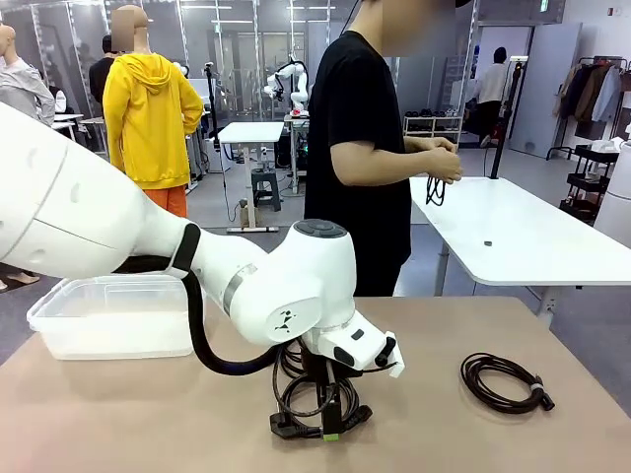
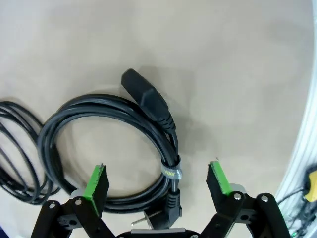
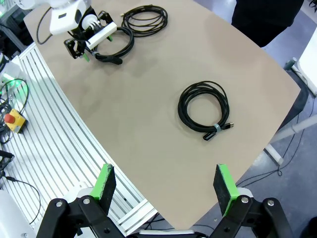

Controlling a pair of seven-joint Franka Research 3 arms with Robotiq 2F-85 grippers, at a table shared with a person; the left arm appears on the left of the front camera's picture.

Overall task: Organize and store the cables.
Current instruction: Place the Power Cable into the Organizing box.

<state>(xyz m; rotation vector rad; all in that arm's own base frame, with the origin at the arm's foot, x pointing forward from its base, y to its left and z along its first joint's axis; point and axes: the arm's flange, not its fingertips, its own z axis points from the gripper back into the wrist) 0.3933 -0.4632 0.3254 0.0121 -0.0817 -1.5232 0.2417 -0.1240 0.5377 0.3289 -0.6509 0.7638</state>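
A thick black cable coil [image 2: 99,105] with a grey tie and plug ends lies on the tan table. My left gripper [image 2: 157,181] stands open just above it, its green pads either side of the tied section. From the front, the left gripper [image 1: 327,424] points straight down over that coil [image 1: 286,392]. A thinner coil [image 1: 289,357] lies right behind it. A third tied coil [image 1: 468,377] lies at the table's right. My right gripper [image 3: 165,183] hangs open high above the table, the third coil [image 3: 182,106] far below it. The person holds another cable [image 1: 435,189].
A clear plastic bin [image 1: 113,315] stands on the table at the far left. The person stands beyond the far edge, next to a white table [image 1: 513,236]. A ribbed aluminium frame [image 3: 54,129] with a red stop button [image 3: 12,121] borders the near table edge.
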